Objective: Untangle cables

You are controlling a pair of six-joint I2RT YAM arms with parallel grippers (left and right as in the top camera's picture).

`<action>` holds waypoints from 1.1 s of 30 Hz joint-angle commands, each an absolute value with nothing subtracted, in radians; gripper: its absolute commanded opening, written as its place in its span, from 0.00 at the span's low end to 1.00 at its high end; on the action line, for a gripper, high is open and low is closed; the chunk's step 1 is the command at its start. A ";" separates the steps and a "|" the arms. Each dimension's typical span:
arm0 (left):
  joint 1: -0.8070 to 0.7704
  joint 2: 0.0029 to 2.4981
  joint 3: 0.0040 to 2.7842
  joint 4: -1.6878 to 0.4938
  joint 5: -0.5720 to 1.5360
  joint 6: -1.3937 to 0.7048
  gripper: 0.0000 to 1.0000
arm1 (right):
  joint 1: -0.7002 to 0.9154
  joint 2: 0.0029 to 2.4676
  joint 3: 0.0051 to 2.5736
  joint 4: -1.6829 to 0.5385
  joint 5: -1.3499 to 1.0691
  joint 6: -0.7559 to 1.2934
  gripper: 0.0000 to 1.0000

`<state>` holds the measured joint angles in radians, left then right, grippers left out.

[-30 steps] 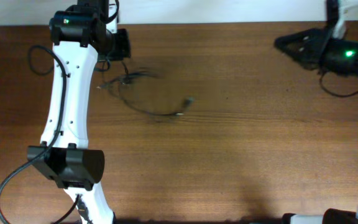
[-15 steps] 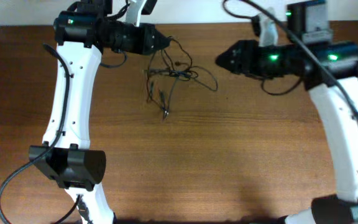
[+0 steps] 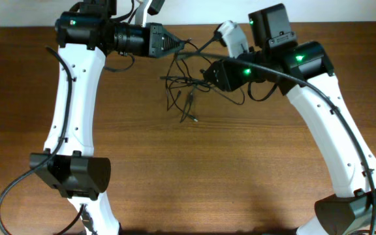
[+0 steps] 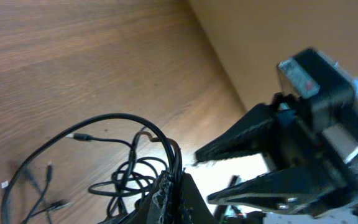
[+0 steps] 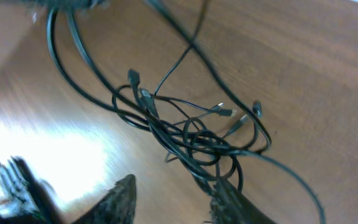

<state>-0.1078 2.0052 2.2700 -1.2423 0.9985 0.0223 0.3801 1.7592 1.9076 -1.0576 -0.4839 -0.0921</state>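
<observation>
The cables hang as a loose black tangle over the far middle of the bench, toward 12 o'clock from its centre in the overhead view. The left gripper sits at 12 o'clock of the tangle, close to the bench's far edge. Its wrist view shows the gripper pinched narrow on several strands, which loop out of its tip and spread toward 9 o'clock over the wood. From that hold the cords drop into a knot of overlapping loops. A few loose ends trail toward 6 o'clock, and their small plugs lie near or on the bench; which of the two cannot be told. One pale-tipped plug sticks out of the knot at about 2 o'clock in the right wrist view. The right gripper is at 2 o'clock of the tangle, just beside it and pointing toward it. It is partly open and closing, with its two dark fingers a little apart, and the knot lies just ahead of the gap. One strand runs close past the other finger, but whether it touches cannot be told. The left wrist view also shows the right gripper partly open, at 3 o'clock of the held strands.
</observation>
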 commanded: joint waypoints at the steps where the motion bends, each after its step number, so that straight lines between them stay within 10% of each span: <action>1: -0.097 2.003 2.270 -1.251 1.116 0.015 0.00 | 0.422 1.774 1.919 -1.057 -0.425 -0.267 0.36; 12: -0.097 2.003 2.270 -1.269 1.148 0.015 0.02 | 0.467 1.851 1.918 -1.032 -0.388 -0.300 0.33; 24: -0.097 2.003 2.270 -1.269 1.148 0.015 0.06 | 0.472 1.855 1.918 -1.032 -0.388 -0.267 0.04; 33: -0.097 2.004 2.270 -1.269 0.779 0.015 0.42 | 0.471 1.741 1.919 -1.043 -0.461 -0.118 0.04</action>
